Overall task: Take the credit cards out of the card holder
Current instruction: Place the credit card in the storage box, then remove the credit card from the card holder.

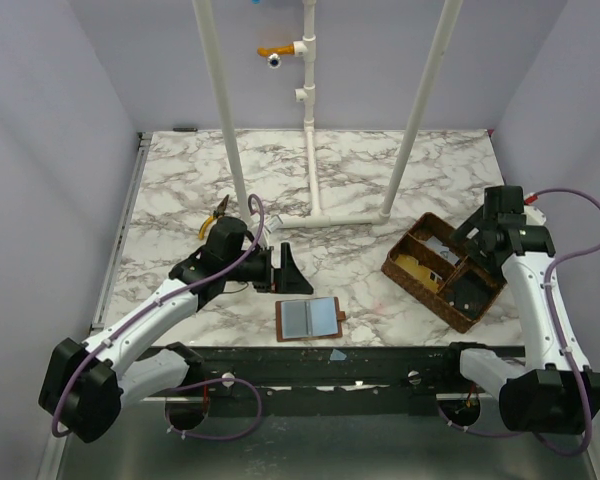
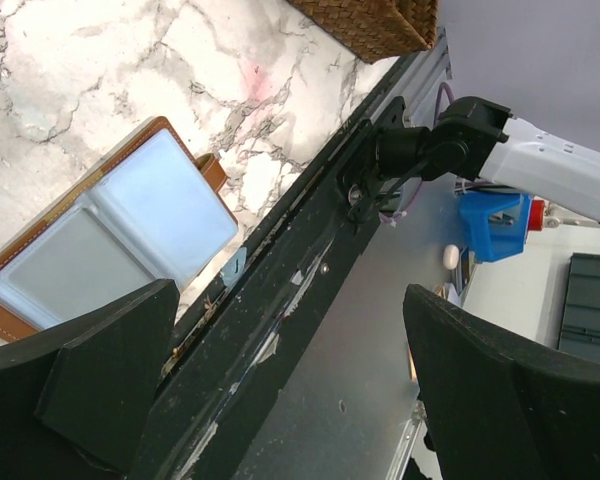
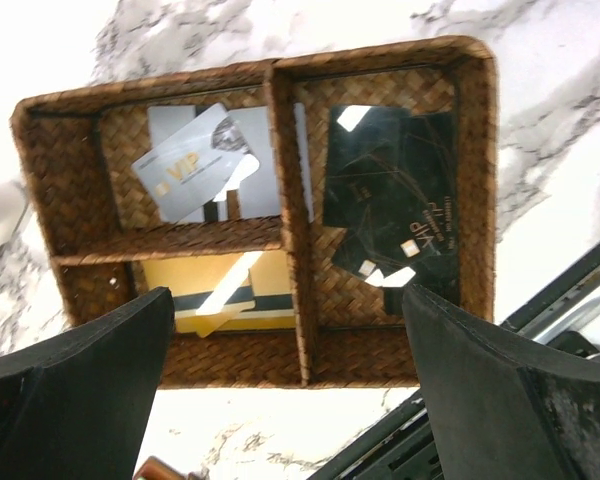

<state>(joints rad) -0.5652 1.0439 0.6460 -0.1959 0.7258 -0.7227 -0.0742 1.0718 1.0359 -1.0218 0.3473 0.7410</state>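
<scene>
The card holder [image 1: 309, 319] lies open and flat near the table's front edge, and its blue-grey pockets [image 2: 110, 235] show no card in them. The credit cards lie in the woven basket [image 3: 475, 200]. Grey ones [image 3: 195, 160] fill one compartment, yellow ones [image 3: 220, 290] another, and dark ones [image 3: 390, 190] the long one. My right gripper [image 3: 288, 320] hangs open above the basket [image 1: 420, 290], holding nothing. My left gripper [image 1: 280, 268] is open and empty, just behind the card holder. In the left wrist view the left gripper [image 2: 290, 330] faces the front rail.
A white pipe frame [image 1: 310, 120] stands at the back middle. A yellow-handled tool [image 1: 215, 215] lies behind the left arm. The black rail [image 1: 380, 365] runs along the front edge, with a small pale scrap [image 1: 337, 352] on it. Grey walls close in both sides.
</scene>
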